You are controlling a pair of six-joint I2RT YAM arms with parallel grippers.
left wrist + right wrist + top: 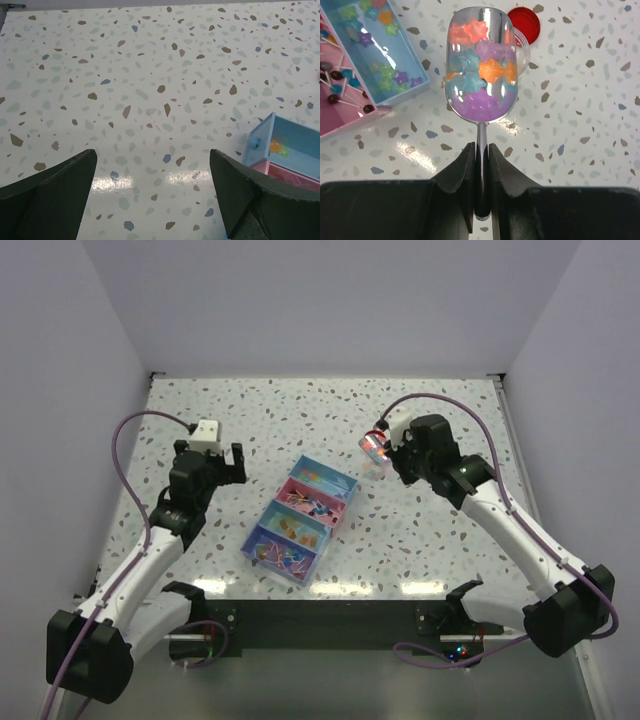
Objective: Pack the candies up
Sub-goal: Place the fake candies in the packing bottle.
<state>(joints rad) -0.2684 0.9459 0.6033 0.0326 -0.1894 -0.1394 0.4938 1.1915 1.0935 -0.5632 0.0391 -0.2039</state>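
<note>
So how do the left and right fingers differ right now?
The left fingers stand wide apart; the right fingers are pinched shut. The left fingers hold nothing, over the speckled table; the right fingers grip the handle of a scoop full of star candies. Both pairs are dark.

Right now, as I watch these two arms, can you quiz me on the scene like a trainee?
1. True or false: the left fingers hold a candy.
2. What shape are the candies in the metal scoop?
3. The right fingers grip the scoop by: A its handle, B its bowl, C one candy.
Key: 1 false, they are open and empty; 2 stars; 3 A.
</note>
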